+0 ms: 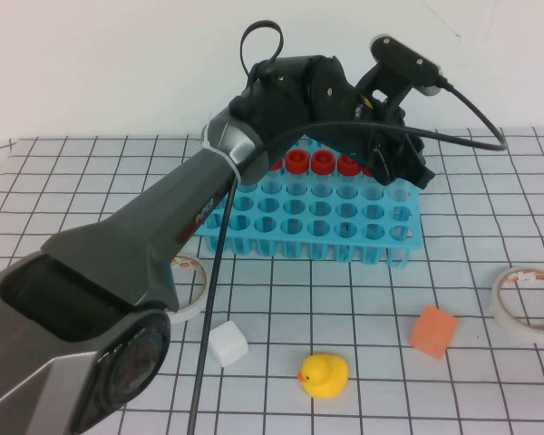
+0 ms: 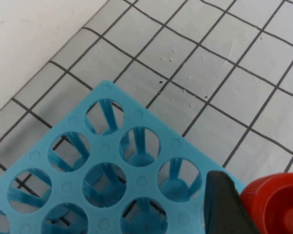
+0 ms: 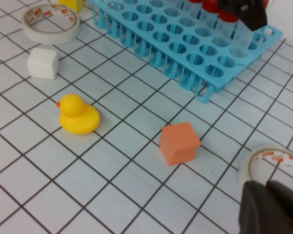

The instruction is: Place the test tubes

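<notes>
Test tubes (image 1: pixel 322 163) of clear plastic with red caps stand upright in a middle row of a blue rack (image 1: pixel 245 240), which sits toward the far middle of the table (image 1: pixel 490 399), a white surface ruled with a black grid. Nearest the robot a yellow rubber duck (image 1: pixel 324 374) rests on the grid, with a white cube (image 1: pixel 228 344) just to its left and slightly farther back. An orange cube (image 1: pixel 433 331) lies to the duck's right. A tape roll (image 1: pixel 500 306) lies flat at the right edge. The right gripper (image 3: pixel 271 207) hovers above the table near this roll, its fingers pressed together and empty. A second tape roll (image 1: pixel 199 288) lies on the left, partly hidden behind the left arm (image 1: pixel 163 227), which stretches from the near left corner out over the rack. Most of the rack's round holes are empty. At least three red caps show side by side in that middle row. At the right end of that row the left gripper (image 1: pixel 401 172) hangs over the rack's far right corner, its dark fingers (image 2: pixel 224 204) pinching the rightmost tube (image 3: pixel 241 36) at its red cap, the clear body pointing down into the rack. Behind the table rises a plain white wall (image 1: pixel 118 63).
</notes>
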`<state>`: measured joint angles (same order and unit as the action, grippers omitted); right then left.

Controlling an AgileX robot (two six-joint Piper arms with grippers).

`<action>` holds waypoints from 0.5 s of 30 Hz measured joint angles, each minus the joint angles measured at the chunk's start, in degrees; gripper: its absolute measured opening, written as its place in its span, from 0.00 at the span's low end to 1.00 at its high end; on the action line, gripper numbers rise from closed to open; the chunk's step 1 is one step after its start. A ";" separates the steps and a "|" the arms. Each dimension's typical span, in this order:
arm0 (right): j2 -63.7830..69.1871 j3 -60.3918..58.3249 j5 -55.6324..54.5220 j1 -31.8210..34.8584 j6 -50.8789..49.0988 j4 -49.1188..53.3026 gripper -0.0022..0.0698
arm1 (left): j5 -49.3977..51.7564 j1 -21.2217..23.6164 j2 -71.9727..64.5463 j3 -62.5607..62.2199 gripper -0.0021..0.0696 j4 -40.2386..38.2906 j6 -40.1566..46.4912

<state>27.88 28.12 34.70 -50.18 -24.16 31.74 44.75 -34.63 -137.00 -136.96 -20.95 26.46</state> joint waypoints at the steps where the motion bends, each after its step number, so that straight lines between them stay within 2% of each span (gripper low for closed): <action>1: 0.00 0.00 0.00 0.00 0.00 0.00 0.03 | 0.13 0.00 0.00 0.00 0.37 0.11 -0.14; 15: 0.00 0.00 0.00 0.00 0.00 0.00 0.03 | -0.87 -0.08 -0.13 0.00 0.37 -0.01 -1.29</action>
<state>27.88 28.12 34.70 -50.18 -24.16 31.74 43.88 -34.72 -137.13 -136.96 -20.95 25.17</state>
